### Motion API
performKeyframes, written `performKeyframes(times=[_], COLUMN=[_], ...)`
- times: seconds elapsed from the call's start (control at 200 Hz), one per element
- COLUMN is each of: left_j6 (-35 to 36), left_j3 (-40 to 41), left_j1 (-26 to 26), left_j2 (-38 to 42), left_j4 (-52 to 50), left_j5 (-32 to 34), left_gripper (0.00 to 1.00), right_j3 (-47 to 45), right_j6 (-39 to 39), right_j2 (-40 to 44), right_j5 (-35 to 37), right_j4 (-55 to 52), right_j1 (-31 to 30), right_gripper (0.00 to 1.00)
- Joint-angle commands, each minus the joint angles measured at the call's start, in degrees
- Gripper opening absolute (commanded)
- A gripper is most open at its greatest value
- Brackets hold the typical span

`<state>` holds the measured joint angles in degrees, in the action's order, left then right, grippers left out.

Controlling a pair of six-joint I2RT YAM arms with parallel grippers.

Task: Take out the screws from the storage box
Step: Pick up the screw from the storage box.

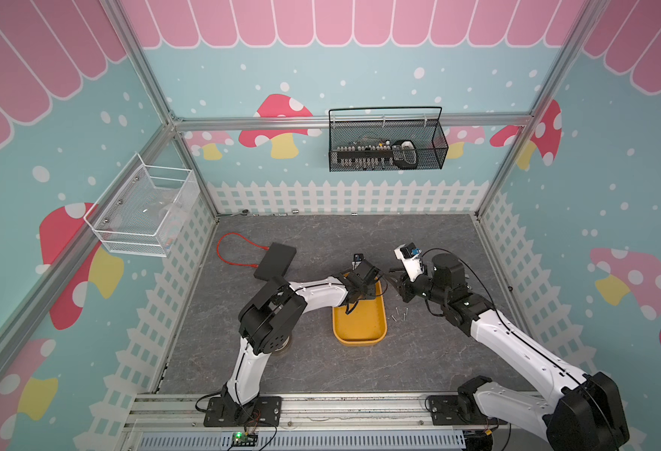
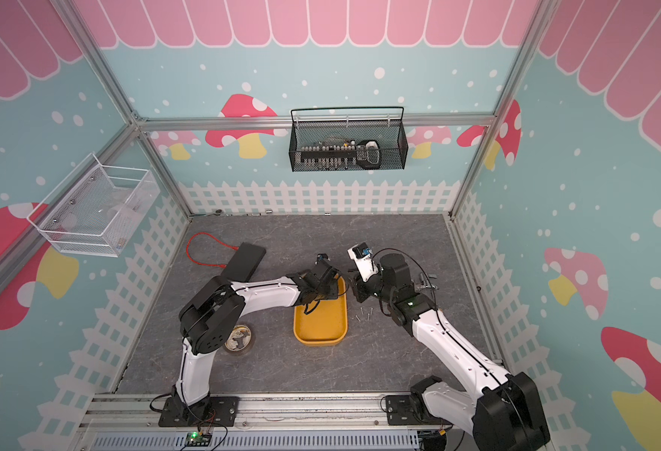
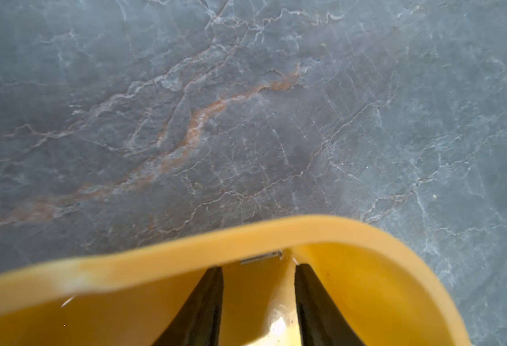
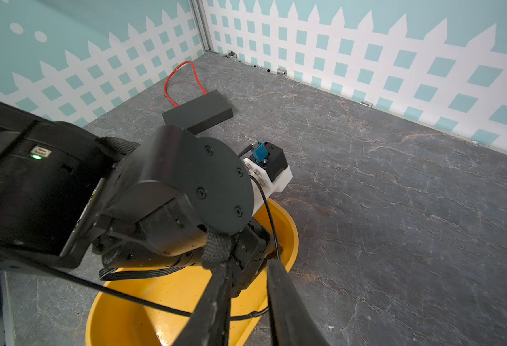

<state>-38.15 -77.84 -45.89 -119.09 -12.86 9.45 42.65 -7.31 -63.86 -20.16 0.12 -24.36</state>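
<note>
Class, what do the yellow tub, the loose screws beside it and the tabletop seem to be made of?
The storage box: probably plastic, glossy, with smooth moulded rim. The screws: seemingly metal, silver-grey, glinting. The tabletop: grey, veined like stone, matt; real or printed, unclear.

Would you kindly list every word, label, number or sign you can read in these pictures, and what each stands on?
None can be read.
The small label beside the green light is too blurred.
The items in the black wire basket are too small.
</note>
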Motion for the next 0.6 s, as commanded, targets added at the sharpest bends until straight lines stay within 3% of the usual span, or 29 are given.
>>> performKeyframes(times=[0.0,0.595], left_j6=[1.6,3.0], left_j3=[-1.7,-3.1], left_j1=[0.1,0.1], left_j2=[-1.9,-3.6], left_j4=[-2.2,-4.5], left_j5=[-0.2,0.2], left_gripper=[0.43,0.34], right_j3=[-0.5,-0.7], right_j6=[0.4,2.4], right_j2=[0.2,1.4], right_j5=[-0.2,1.2], right_j4=[0.9,-1.3], right_j1=[0.2,0.2], right_gripper=[0.27,0.27])
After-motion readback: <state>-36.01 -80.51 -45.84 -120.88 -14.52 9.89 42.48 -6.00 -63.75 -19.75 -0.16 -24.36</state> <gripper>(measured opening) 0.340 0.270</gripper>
